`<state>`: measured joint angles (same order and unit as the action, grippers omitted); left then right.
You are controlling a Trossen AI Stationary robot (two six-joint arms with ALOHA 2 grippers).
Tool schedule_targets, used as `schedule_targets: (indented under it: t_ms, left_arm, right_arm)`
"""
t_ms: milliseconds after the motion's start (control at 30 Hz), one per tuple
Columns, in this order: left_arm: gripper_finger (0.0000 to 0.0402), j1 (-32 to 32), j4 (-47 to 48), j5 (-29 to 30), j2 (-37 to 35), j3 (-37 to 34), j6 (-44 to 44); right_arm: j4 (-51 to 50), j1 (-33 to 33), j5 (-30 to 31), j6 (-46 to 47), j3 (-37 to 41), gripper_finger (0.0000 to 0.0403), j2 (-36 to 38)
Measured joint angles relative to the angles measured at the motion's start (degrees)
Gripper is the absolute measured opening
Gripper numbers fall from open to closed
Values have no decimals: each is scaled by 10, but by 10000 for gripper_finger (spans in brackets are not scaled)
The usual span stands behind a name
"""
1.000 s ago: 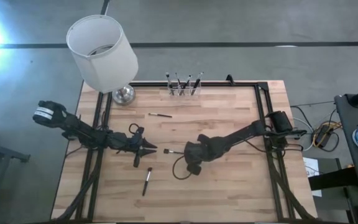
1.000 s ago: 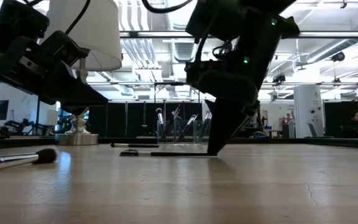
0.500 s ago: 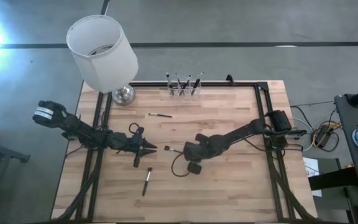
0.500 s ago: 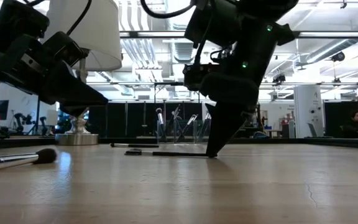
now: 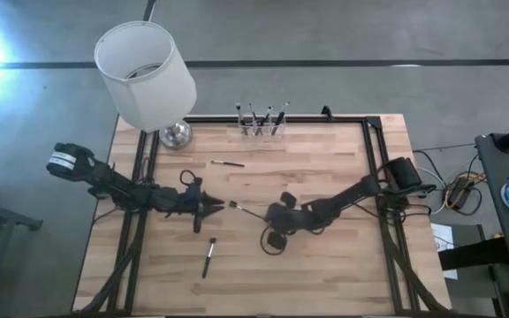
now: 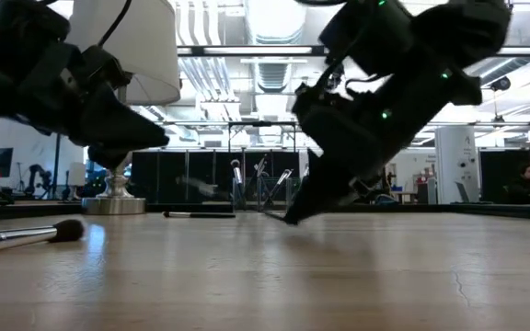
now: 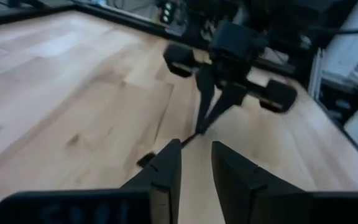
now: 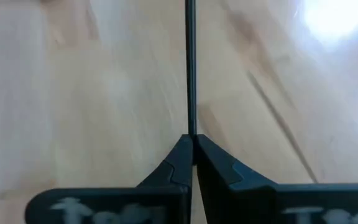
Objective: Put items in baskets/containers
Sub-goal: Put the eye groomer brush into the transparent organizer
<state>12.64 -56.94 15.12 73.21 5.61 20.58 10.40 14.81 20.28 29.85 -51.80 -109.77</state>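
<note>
My right gripper (image 5: pixel 269 216) is shut on a thin dark makeup brush (image 5: pixel 247 210) at mid-table. The brush's bristle end (image 7: pixel 146 160) points toward my left gripper (image 5: pixel 220 208), which stands open just short of it and touches nothing. Two more brushes lie flat on the wood, one farther back (image 5: pixel 227 163) and one nearer the front edge (image 5: pixel 208 256). The clear holder (image 5: pixel 262 129) stands at the far edge with several brushes upright in it. My right gripper pinches the brush's thin handle (image 8: pixel 190 127) near its butt end between its two fingertips. The fingers slant down from the table's right and lie along the brush, which sticks straight out ahead of them. The bristle end (image 5: pixel 233 205) is raised off the table.
A white lamp (image 5: pixel 144 71) with a silver base (image 5: pixel 176 134) stands at the far left corner. A dark frame (image 5: pixel 374 159) borders the wooden table. Bare wood lies between the grippers and the holder.
My right gripper has tipped from steeply downward to a flatter slant, and has taken hold of the brush that lay flat on the table. The brush's bristle end has risen and swung toward my left gripper.
</note>
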Motion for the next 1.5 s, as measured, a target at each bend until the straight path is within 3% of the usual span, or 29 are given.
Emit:
schedule_targets:
  t_ms: [367,567,967,1500]
  left_arm:
    - [101,0,-86,70,0,1,77]
    - [104,0,-140,74,0,5,83]
    - [104,3,-158,-15,0,56,35]
    - [104,8,-181,14,0,83,-28]
  right_arm:
    - [236,19,111,-23,68,8,9]
    - [337,24,124,-79,54,8,10]
    - [340,25,147,-152,-17,8,9]
    - [342,36,144,-170,-22,8,9]
